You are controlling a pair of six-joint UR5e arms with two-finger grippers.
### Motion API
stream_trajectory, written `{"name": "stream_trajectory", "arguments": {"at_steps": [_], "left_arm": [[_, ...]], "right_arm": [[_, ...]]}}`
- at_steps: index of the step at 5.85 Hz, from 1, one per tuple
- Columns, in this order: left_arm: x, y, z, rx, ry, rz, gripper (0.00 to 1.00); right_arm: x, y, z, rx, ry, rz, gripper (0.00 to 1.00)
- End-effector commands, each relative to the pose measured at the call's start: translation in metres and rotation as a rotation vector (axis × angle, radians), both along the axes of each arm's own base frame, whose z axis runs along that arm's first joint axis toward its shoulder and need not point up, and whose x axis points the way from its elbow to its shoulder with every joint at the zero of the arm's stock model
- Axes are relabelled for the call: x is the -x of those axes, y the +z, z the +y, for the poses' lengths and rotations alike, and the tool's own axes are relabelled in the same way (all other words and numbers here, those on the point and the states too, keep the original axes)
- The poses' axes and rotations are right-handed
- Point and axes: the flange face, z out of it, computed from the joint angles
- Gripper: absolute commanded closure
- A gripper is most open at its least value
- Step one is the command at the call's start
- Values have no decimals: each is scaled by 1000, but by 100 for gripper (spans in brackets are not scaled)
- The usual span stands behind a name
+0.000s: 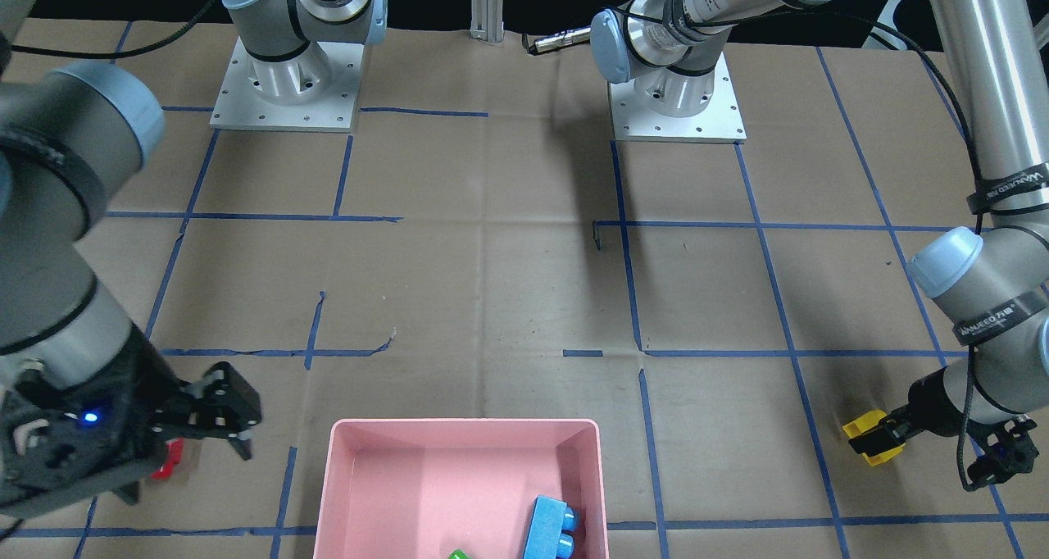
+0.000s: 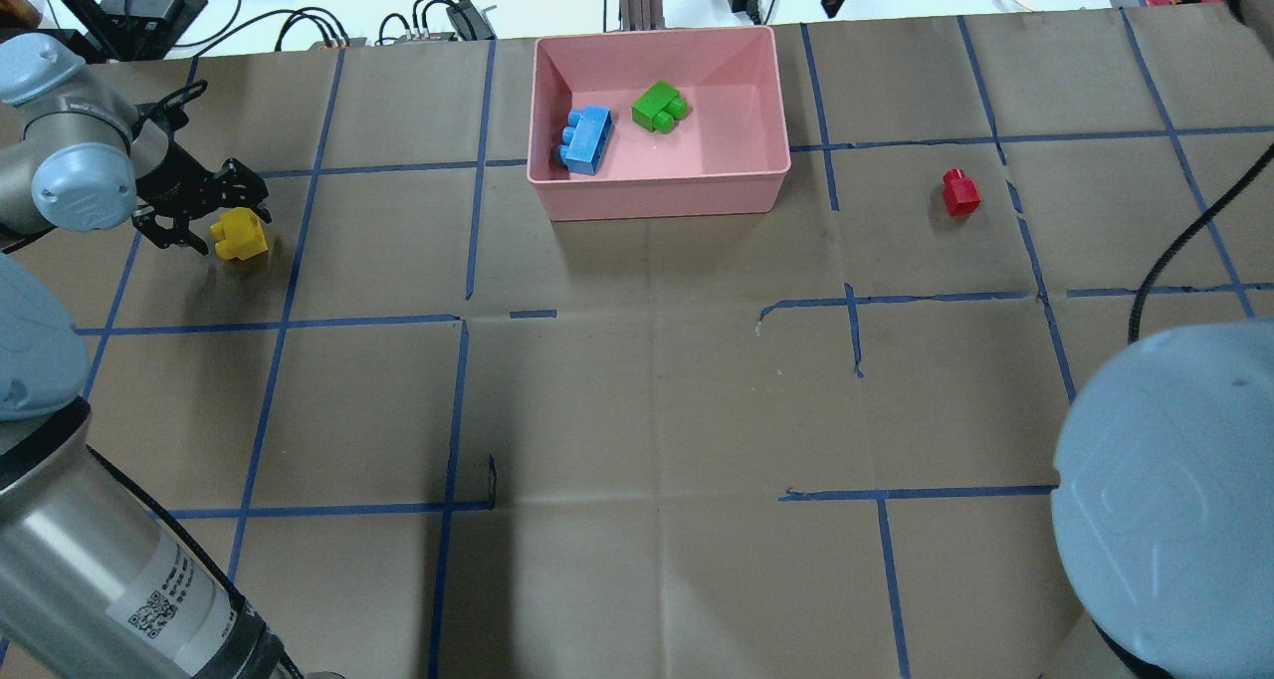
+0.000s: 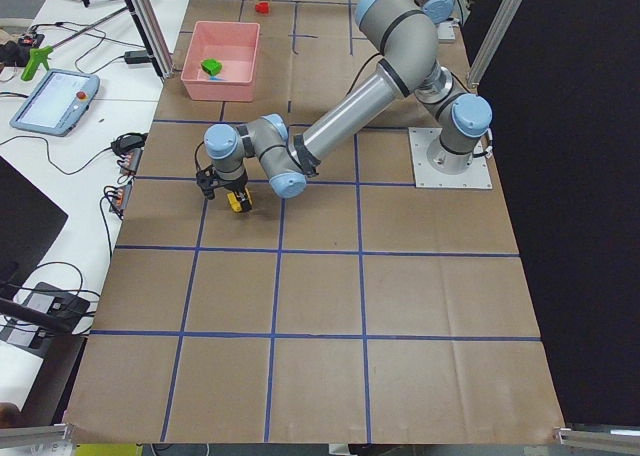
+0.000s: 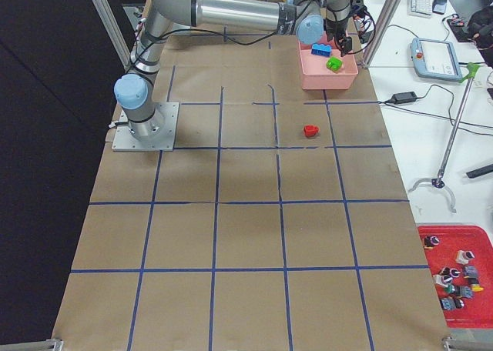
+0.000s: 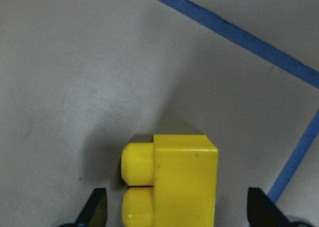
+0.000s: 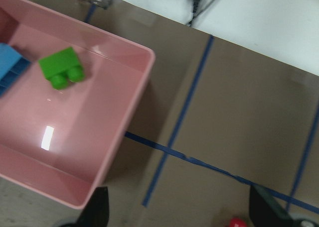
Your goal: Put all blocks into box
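Black-fingered and spread wide, the left gripper (image 5: 177, 209) is straddling a small yellow studded plastic brick (image 2: 239, 236) near the far-left corner of the brown paper-covered bench (image 2: 647, 410). One finger is standing on either side with a visible gap to the plastic, so nothing is being grasped. The brick is lying on its side with its studs pointing along the closing line toward one finger, so a squeeze would probably be landing on stud tips and on the flat base opposite. From there the shallow rectangular pink plastic box (image 2: 657, 196) is sitting well apart, toward the robot's right, against the middle of the far edge. That sideways run along the far edge is what the coming carry appears to be turning on. Inside the box a light blue studded brick (image 2: 587, 139) and a green studded brick (image 2: 659, 107) are lying apart from each other. The right gripper (image 6: 182, 212), also spread and empty, is hovering just beyond the box's right-hand end. It is nearer than its partner to the small red plastic brick (image 2: 960, 192), which is resting on the bench between the box and the right edge.
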Motion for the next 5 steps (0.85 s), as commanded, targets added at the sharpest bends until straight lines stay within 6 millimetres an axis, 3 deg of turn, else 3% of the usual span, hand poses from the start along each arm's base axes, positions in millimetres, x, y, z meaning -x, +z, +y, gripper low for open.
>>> {"name": "stream_trajectory", "arguments": {"at_steps": [1, 3, 4, 5], "left_arm": [[-2, 0, -1, 10, 1, -6, 16], [-1, -2, 1, 4, -2, -1, 45], [0, 1, 1, -2, -2, -3, 72], [-3, 26, -7, 33, -3, -20, 77]], "right_arm": [[97, -54, 14, -83, -151, 77, 0], [100, -136, 42, -70, -164, 77, 0], [112, -172, 53, -134, -183, 56, 0], [119, -218, 59, -213, -196, 39, 0]]}}
